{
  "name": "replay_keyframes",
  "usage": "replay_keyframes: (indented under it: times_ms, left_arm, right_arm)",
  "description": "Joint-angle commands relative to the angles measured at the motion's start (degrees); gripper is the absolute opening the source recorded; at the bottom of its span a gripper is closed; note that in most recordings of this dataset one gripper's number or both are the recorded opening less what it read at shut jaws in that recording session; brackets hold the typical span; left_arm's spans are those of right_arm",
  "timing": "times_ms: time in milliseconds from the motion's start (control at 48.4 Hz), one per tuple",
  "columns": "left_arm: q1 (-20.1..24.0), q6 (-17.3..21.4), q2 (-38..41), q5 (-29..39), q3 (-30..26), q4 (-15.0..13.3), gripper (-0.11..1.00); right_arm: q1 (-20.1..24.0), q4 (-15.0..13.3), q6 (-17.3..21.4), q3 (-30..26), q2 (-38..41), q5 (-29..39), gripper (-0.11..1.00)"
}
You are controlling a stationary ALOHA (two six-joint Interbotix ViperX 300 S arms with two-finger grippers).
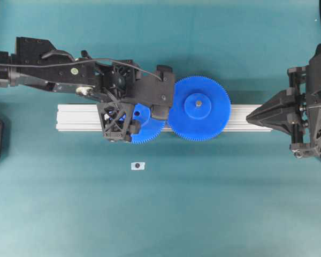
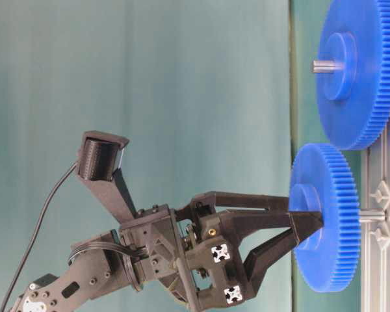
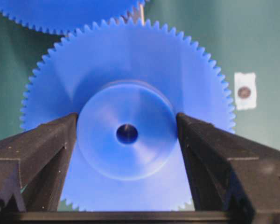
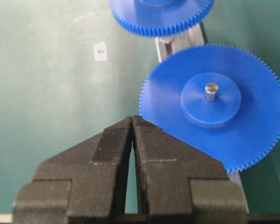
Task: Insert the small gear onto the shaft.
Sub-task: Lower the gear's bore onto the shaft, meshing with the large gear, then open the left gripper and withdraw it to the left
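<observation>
The small gear (image 3: 130,70) lies flat over the aluminium rail (image 1: 80,115), its teeth above those of the wider blue gear (image 1: 198,110). My left gripper (image 3: 127,116) straddles its raised hub, and both fingers (image 3: 60,135) lie against the hub's sides with no gap showing. No shaft tip shows inside the centre hole (image 3: 127,134). From table level the shaft (image 2: 372,214) runs from the small gear (image 2: 331,221) to the rail. My right gripper (image 4: 132,119) is shut and holds nothing, its tips at the rail's right end (image 1: 249,119).
The wider gear (image 4: 252,135) sits on its own pin (image 4: 211,91) beside the small gear (image 4: 158,14). A small white tag with a dark dot (image 1: 137,166) lies on the green table in front of the rail.
</observation>
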Motion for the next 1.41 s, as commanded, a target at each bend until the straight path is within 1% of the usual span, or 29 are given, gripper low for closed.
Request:
replay_keyframes:
  times_ms: [0, 331, 620, 889, 971, 1219, 1385]
  left_arm:
    - [0.3, -0.2, -1.6, -0.2, -1.3, 0.1, 0.79]
    - [0.3, -0.4, -1.6, 0.0, -2.2, 0.1, 0.84]
    - [0.2, -0.5, -2.0, 0.0, -2.2, 0.1, 0.84]
    - [0.2, -1.0, -6.7, 0.0, -0.5, 0.1, 0.84]
    - [0.2, -1.5, -8.4, -0.1, 0.4, 0.1, 0.84]
    - [0.2, -5.5, -12.1, -0.1, 3.8, 0.1, 0.84]
    - [-0.2, -7.1, -14.9, -0.4, 5.1, 0.1, 0.84]
  right_arm:
    - [0.0, 0.1, 0.6, -0.5, -0.1, -0.5, 0.11]
    - [0.1, 0.2, 0.6, -0.5, -0.2, -0.5, 0.11]
    - [0.0, 0.1, 0.6, -0.4, -0.2, -0.5, 0.11]
    - [0.1, 0.1, 0.6, -0.2, -0.5, -0.5, 0.11]
    - [0.0, 0.1, 0.6, 0.2, -0.9, -0.5, 0.11]
    - [0.1, 0.1, 0.7, 1.4, -4.0, -0.4, 0.11]
    - [0.1, 0.2, 0.7, 2.3, -6.4, -0.1, 0.11]
